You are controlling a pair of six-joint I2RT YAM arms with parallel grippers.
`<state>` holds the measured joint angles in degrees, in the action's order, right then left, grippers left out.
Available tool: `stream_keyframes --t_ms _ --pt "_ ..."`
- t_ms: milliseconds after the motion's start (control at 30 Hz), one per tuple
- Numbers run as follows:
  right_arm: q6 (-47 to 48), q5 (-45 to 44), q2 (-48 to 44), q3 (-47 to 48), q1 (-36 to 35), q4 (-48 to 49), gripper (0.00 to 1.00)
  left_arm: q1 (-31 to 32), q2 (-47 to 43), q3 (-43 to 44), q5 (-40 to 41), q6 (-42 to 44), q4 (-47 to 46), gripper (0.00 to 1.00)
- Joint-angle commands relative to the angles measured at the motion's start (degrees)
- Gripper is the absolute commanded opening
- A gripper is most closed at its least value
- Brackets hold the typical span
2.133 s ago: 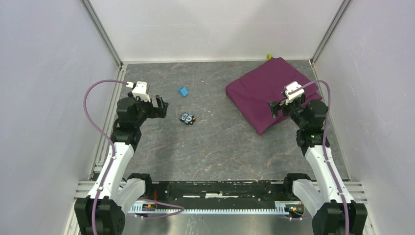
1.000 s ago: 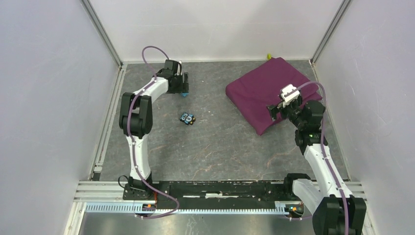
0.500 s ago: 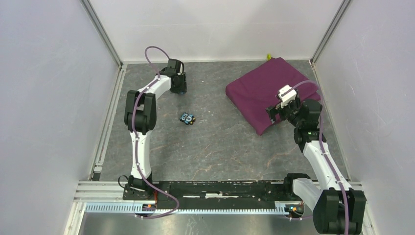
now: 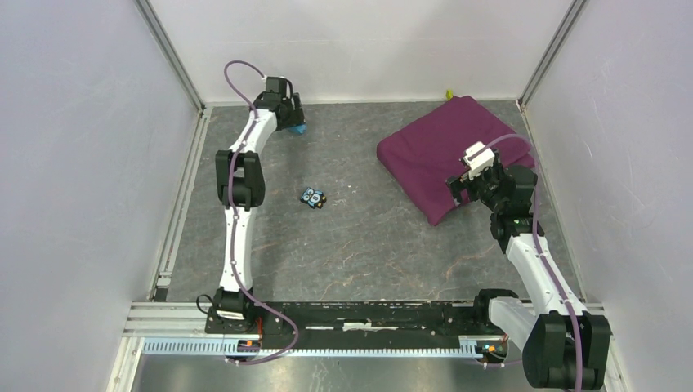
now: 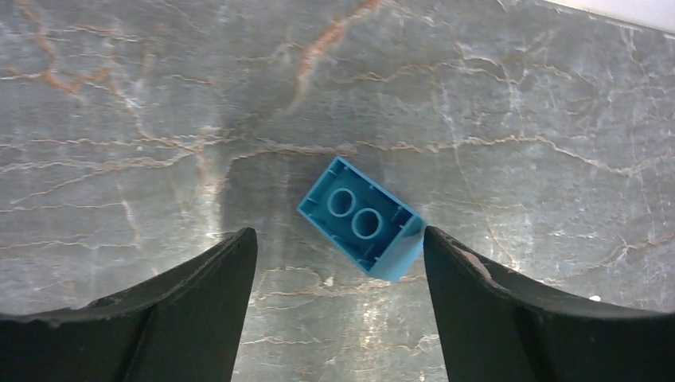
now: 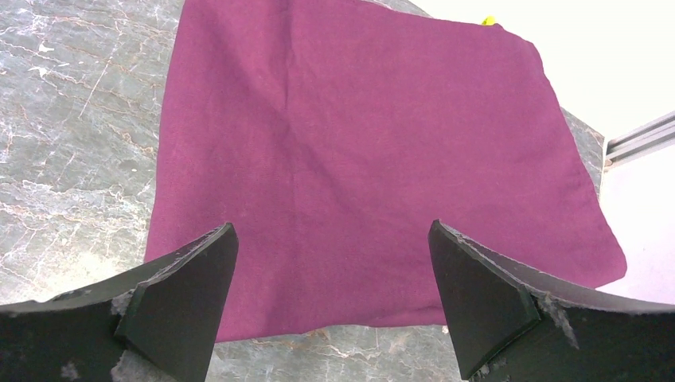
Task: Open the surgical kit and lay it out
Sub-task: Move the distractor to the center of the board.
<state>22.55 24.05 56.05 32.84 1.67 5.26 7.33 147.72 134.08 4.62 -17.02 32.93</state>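
Left gripper [image 5: 338, 239] released, fingers [image 5: 199, 302] either side of a blue block [image 5: 360, 216] on the grey table [image 4: 368, 245], not touching it, right gripper [image 6: 333, 231] spread wide above the purple cloth [image 6: 358, 119].

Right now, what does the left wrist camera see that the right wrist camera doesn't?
Only the left wrist view shows the small blue block. It sits between the open fingers of the left end effector and touches neither. Only the right wrist view shows the purple cloth wrap, folded shut ahead of the right end effector, with a yellow bit at its far corner. Both show the grey marbled table and dark fingers spread wide.
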Motion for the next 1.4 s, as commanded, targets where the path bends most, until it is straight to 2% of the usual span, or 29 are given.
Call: stream_keyframes --t_ms 0,133,267,433,567,667,1133,1367 --pt "0.84 -1.11 -0.54 1.61 0.47 1.16 0.97 -0.17 -4.02 -0.45 -2.73 0.4 1.09 0.88" --pt "0.83 -0.86 -0.95 1.61 0.48 1.07 0.97 -0.21 -15.73 -14.76 -10.84 6.68 0.28 0.97" --pt "0.81 -0.09 -0.95 2.03 0.45 0.74 0.97 -0.04 -30.67 -31.68 -18.89 13.45 -0.33 1.0" --pt "0.66 0.95 -0.84 2.23 0.44 0.37 0.97 1.97 -41.96 -48.87 -19.43 19.15 0.38 1.0" --pt "0.66 1.65 -0.74 2.23 0.44 0.28 0.97 6.29 -44.44 -57.24 -16.57 22.25 -0.61 1.0" --pt "0.66 2.14 -0.6 2.14 0.44 0.17 0.97 8.83 -43.82 -59.94 -13.95 23.1 -2.68 1.0" --pt "1.02 2.57 -1.18 1.62 0.44 0.37 0.97 13.6 -38.74 -61.14 -13.33 21.86 -2.77 1.0" --pt "1.1 2.82 -0.98 1.61 0.44 0.37 0.97 14.61 -38.22 -61.68 -7.66 21.42 -2.89 0.97"
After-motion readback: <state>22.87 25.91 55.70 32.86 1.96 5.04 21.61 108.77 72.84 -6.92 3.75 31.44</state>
